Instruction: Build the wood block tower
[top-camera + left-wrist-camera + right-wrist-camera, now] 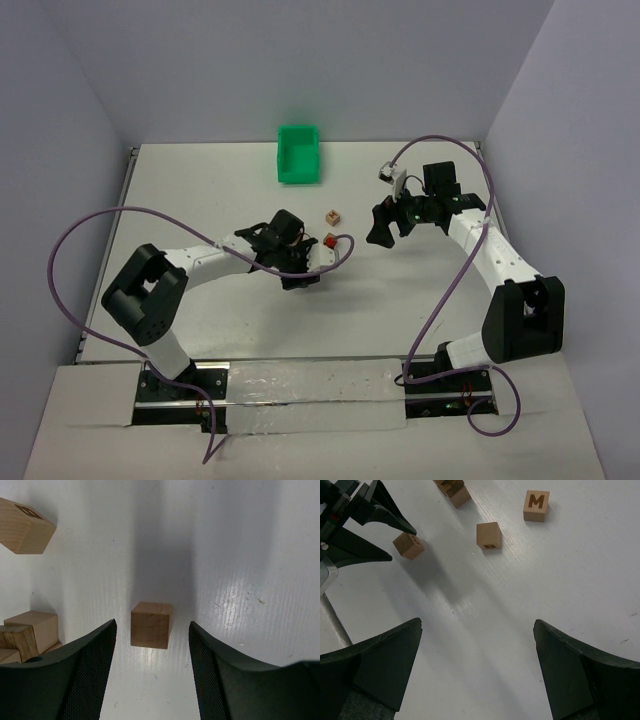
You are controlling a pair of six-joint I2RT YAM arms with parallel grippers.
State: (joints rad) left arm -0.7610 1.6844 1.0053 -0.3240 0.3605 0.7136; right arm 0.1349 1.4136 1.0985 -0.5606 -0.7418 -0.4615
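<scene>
The left end effector (152, 630) is the nearer one. It stands open over a single wood block (151, 626), one finger on each side, with a sliver of bare counter (240, 555) showing at both sides, so nothing is gripped yet. The block lies dead ahead of it, centred in the gap and flat on the counter. Being a cube, it has no long axis to line up with. What matters is that its side faces run roughly parallel to the fingers, perhaps turned a touch, so closing straight in should meet flat wood rather than a corner. A cluster of blocks (27, 632), probably the start of the tower, sits close by on the left side of the wrist view, and its height cannot be told from here. A loose tilted block (22, 525) lies farther off. The right end effector (477, 630) hangs wide open and holds nothing, well apart from the work, with lettered blocks (536, 505) ahead of it.
</scene>
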